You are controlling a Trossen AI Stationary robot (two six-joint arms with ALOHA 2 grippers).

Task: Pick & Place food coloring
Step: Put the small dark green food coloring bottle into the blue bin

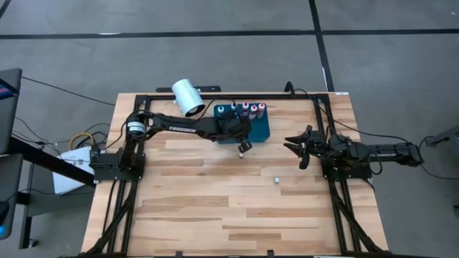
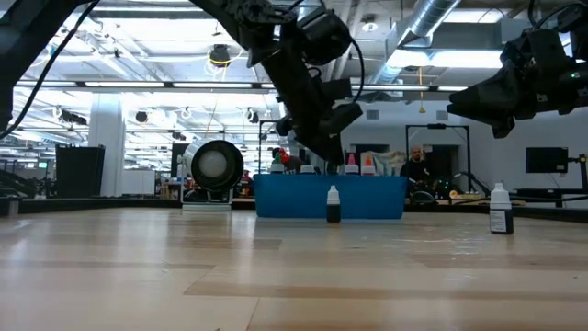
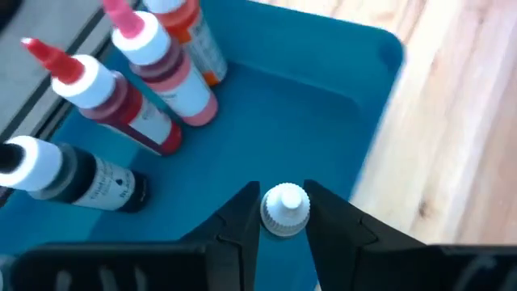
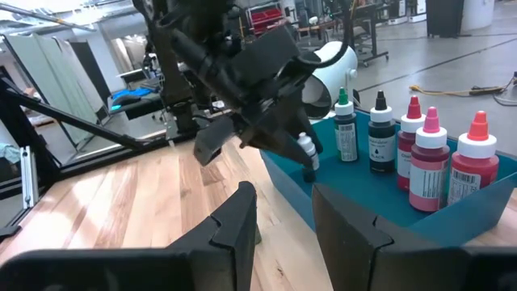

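Note:
A blue tray (image 1: 262,131) stands at the table's far middle. Several small food coloring bottles (image 1: 244,108) stand upright along its far wall: red-topped ones (image 4: 428,153), a green-topped one (image 4: 344,121) and a black-topped one (image 4: 380,129). My left gripper (image 3: 284,230) reaches over the tray, shut on a white-capped, dark-bodied bottle (image 4: 307,158). Two more small bottles stand on their bases on the wood, one just in front of the tray (image 2: 333,204) and one nearer (image 2: 500,210). My right gripper (image 4: 283,218) is open and empty, to the right of the tray. My left gripper pinches the white-capped bottle by its cap (image 3: 273,212) between its two fingertips. The fingers slant down from the table's left. The bottle hangs upright below them over the tray; I cannot tell whether its base touches the tray floor.
A big white cylinder (image 1: 188,97) lies on its side just left of the tray, at the far edge. A black frame (image 1: 326,122) runs along the table's far, left and right sides. Bare wood (image 1: 215,208) spreads over the near half.

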